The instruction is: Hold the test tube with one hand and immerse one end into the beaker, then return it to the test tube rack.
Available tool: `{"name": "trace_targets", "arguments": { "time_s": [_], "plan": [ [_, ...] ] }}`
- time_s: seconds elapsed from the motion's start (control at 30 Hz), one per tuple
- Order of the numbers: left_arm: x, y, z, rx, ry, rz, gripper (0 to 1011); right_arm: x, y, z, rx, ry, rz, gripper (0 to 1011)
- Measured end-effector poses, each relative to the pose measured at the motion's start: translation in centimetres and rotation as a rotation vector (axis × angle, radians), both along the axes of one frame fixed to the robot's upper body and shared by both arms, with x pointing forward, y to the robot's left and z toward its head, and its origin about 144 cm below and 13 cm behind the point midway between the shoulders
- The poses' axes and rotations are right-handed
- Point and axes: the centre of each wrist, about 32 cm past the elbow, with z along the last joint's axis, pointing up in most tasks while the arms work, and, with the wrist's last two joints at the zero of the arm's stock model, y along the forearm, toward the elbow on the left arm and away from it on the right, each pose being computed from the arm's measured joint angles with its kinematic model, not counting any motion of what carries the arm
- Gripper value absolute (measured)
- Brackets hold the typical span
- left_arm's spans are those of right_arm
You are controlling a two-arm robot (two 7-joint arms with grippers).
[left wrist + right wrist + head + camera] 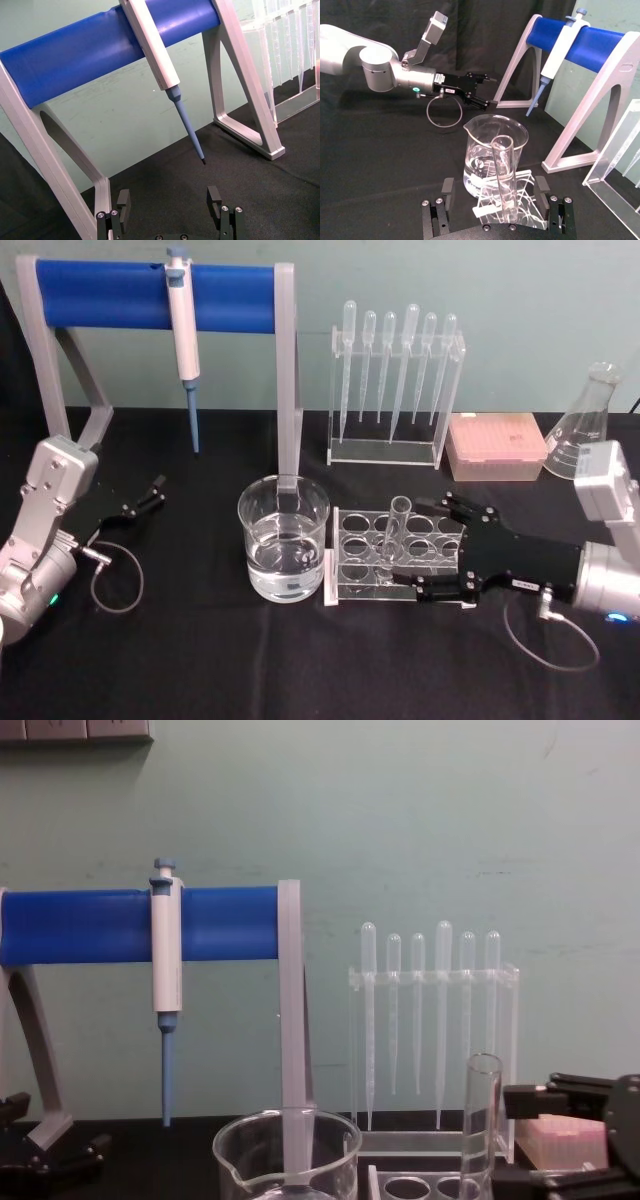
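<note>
Closing the open right gripper [412, 542], once its fingers stand on either side of the test tube [393, 535] upright in the rack [345, 585] beside the beaker [262, 540], you should squeeze gently and lift straight up, while the left gripper [152, 495] waits open at far left.

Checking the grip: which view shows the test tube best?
Right wrist view: the long clear glass test tube stands close up just beyond the open fingers of the right end effector. Head view foreshortens it; chest view shows its upper part.
</note>
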Motion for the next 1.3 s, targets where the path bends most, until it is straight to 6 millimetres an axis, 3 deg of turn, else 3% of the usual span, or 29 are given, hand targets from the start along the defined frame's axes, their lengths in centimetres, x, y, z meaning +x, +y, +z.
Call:
{"name": "trace_targets", "arguments": {
  "time_s": [0.47, 0.73, 0.97, 1.3],
  "plan": [
    [0.0, 0.0, 0.0, 0.000, 0.000, 0.000, 1000, 2.0, 1.7, -0.4, 0.017, 0.003, 0.007, 1003],
    [0.0, 0.0, 0.0, 0.000, 0.000, 0.000, 1000, 2.0, 1.6, -0.3, 0.015, 0.001, 0.007, 995],
    [0.0, 0.0, 0.0, 0.000, 0.000, 0.000, 1000, 1.9, 1.6, -0.3, 0.015, 0.002, 0.008, 860],
    [0.0, 0.0, 0.0, 0.000, 0.000, 0.000, 1000, 1.9, 1.5, -0.3, 0.014, 0.002, 0.008, 562]
  ]
}}
